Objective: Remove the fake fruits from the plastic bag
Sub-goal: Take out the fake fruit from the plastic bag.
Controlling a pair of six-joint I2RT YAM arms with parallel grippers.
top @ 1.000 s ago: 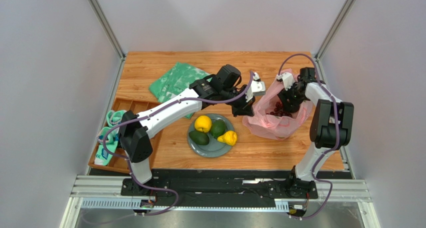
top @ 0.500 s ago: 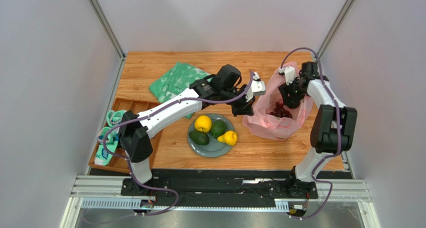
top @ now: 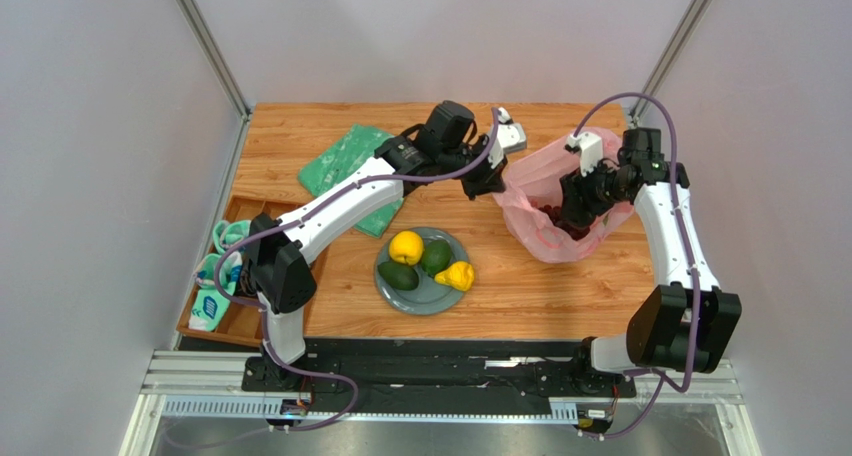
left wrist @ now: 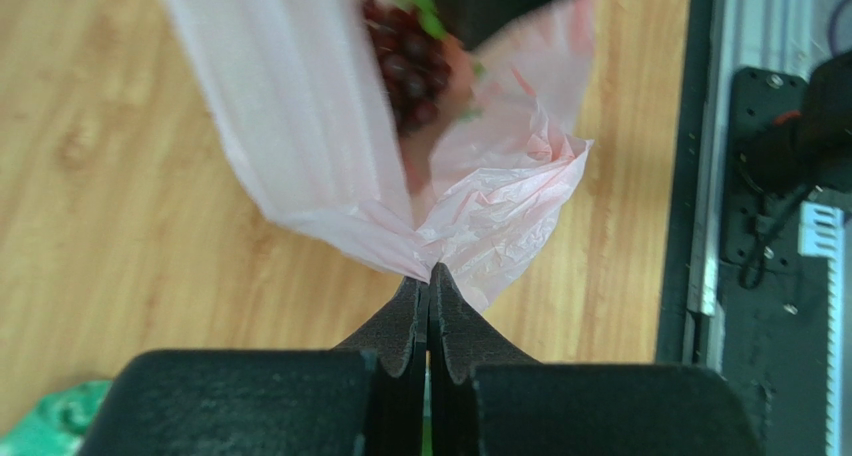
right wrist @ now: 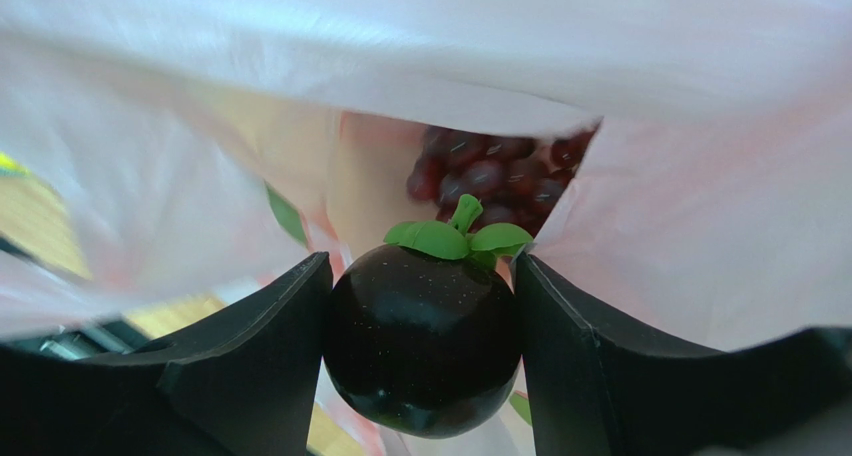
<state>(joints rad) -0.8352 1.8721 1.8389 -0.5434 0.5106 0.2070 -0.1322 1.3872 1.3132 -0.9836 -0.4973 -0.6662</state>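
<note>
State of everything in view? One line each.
left hand: shut on the edge of the pink bag.
right hand: inside the bag, shut on a dark round fruit.
pink bag: mouth held open.
grapes: in the bag.
plate: holds four fruits.
green bag: flat on the table.

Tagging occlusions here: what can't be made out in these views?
- Top view: the right end effector tips and its load, sunk in the plastic bag.
- Right wrist: the bag's bottom, behind the dark round fruit it grips; the grape bunch only partly shows.
- Left wrist: bag contents, motion-blurred; the left end effector, shut on the bag's rim, covers the fold.
- Top view: items in the wooden tray, too small, partly under the left arm.
</note>
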